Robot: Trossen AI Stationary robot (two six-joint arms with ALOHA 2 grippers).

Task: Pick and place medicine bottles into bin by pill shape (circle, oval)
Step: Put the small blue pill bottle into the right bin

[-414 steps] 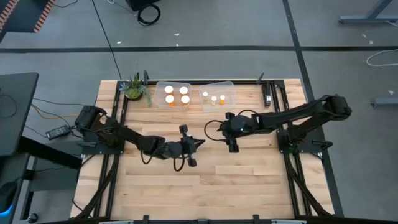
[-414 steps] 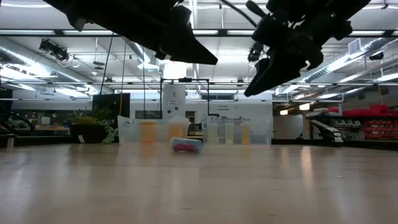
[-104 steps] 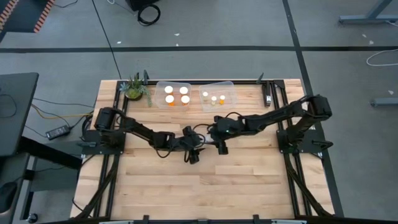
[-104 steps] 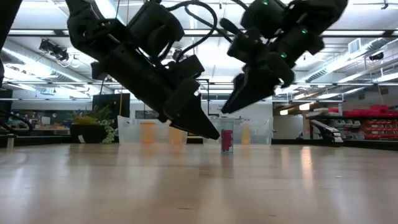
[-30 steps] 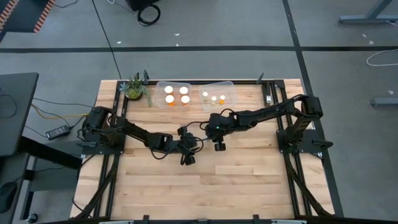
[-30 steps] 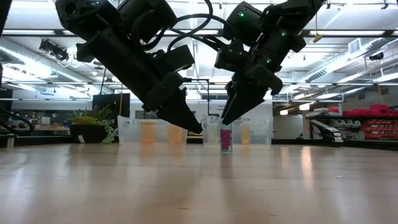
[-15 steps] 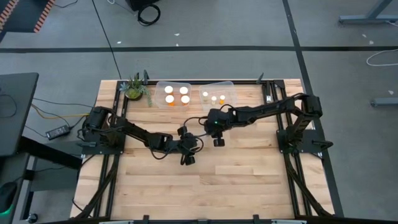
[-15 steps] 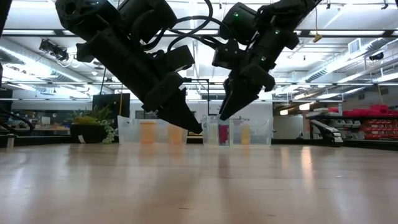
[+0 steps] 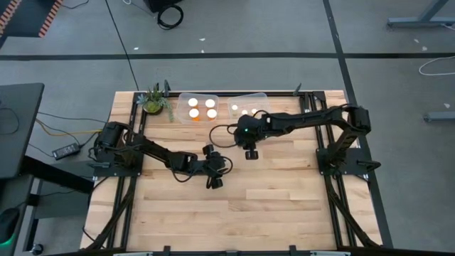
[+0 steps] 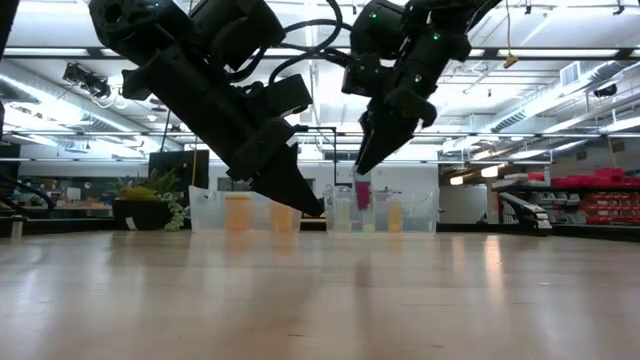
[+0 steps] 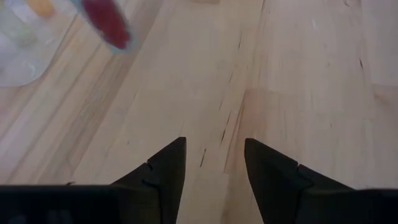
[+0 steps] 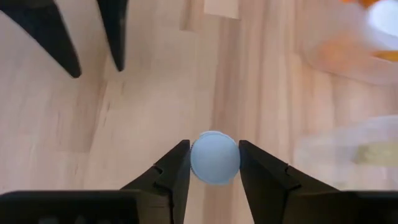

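**Ana:** Where is the little clear bottle with the pale blue cap and pink inside [image 12: 214, 157]?

**Ben:** The right tool [image 12: 214, 163] is holding it. Its two dark fingers [image 12: 171, 171] pinch the cap from both sides. In the low view the bottle [image 10: 362, 193] hangs up in the air, near the middle of the frame, above the wooden worktop [image 10: 320, 295]. In the high view the right tool [image 9: 250, 151] is a bit above the middle, just below the two clear plastic bins [image 9: 197, 108].

**Ana:** Will it be hard to carry?

**Ben:** I think it is light and hard, not squishy. The cap is round and smooth, so it could slip or spin. Holding it by the cap, right in the middle of the fingers, looks like the best place. It hangs a little tilted, so a gentle move seems safest.

**Ana:** And the left tool [image 11: 211, 162]?

**Ben:** It is open and holds nothing. It hovers over bare wood, a bit left of the middle in the high view [image 9: 215, 174].

**Ana:** What has changed?

**Ben:** A second ago the bottle was low, about at the worktop. Now it is lifted higher and the right tool has moved up the frame toward the bins. The left tool has stayed put.
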